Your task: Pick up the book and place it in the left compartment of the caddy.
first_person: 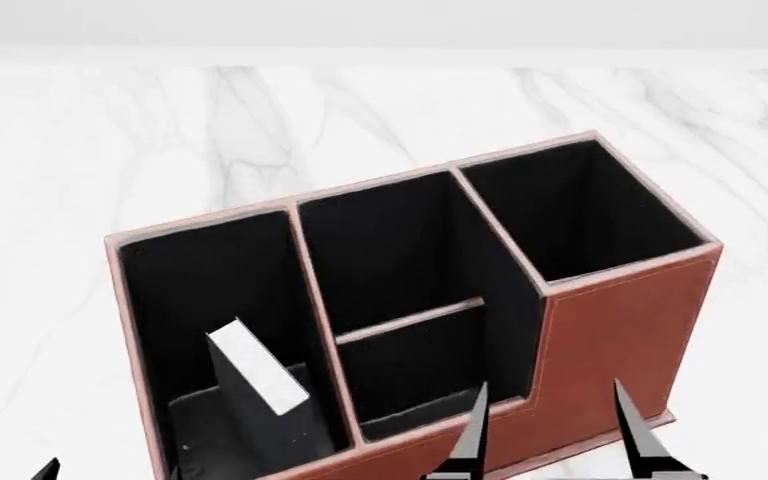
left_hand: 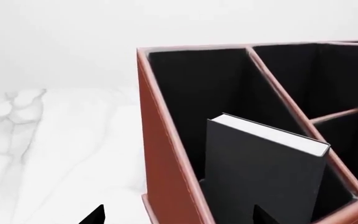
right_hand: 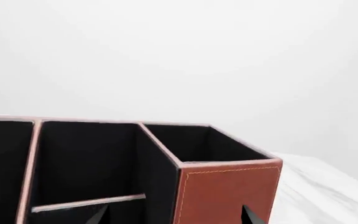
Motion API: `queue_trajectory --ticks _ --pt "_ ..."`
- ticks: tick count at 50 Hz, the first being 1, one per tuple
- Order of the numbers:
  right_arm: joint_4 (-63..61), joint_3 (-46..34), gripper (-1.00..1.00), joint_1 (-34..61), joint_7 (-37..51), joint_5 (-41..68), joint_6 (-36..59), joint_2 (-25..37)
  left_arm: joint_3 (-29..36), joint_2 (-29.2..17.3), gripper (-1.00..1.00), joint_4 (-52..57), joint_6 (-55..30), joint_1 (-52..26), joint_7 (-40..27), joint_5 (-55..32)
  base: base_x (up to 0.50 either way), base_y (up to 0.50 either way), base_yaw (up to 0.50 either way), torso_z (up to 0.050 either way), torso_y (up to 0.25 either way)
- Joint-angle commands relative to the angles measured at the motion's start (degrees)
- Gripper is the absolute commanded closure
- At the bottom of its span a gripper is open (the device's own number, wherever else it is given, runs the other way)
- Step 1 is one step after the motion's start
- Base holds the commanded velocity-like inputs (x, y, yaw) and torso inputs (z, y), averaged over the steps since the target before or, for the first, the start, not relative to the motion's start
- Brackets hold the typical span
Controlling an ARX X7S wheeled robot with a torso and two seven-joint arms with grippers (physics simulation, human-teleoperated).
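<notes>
Since the book [first_person: 257,368] already stands tilted inside the left compartment [first_person: 204,290] of the caddy [first_person: 624,320], apart from both spread, empty jaws, we should lift the left gripper [left_hand: 179,215] straight clear without nudging it.

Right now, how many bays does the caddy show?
4. The left compartment holds the book; the middle is split by a crossbar into a rear bay and a front bay; a tall bay sits at right.
</notes>
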Motion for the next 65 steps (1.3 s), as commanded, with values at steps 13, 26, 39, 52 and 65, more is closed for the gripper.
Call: queue_trajectory --ticks 13,26,39,52,65 --pt "-0.2 1.0 -1.00 -2.8 1.4 -3.1 1.4 -1.4 -1.1 0.9 -1.00 1.1 -0.4 0.3 0.9 0.9 0.00 0.00 0.00 0.000 0.000" --pt "-7.3 2.2 -1.00 1.8 2.6 -2.1 7.3 1.2 -3.8 -1.9 -1.00 13.5 -12.6 -3.8 -3.4 -3.8 0.00 0.00 0.00 0.000 0.000" --pt "-20.2 6.1 -1.00 15.9 3.0 4.5 22.5 4.7 -6.5 -3.8 -1.00 27.9 -27.7 -16.1 -8.5 -7.9 0.00 0.00 0.00 0.000 0.000" --pt "-24.6 10.6 -1.00 27.3 3.1 12.0 32.2 4.7 -8.4 -3.5 -1.00 34.3 -37.6 -27.8 -11.9 -11.9 0.00 0.00 0.00 0.000 0.000" --pt "-26.2 13.2 -1.00 35.1 3.3 16.6 38.7 3.2 -9.7 -2.8 -1.00 38.6 -46.1 -39.2 -14.5 -16.0 0.00 0.00 0.00 0.000 0.000"
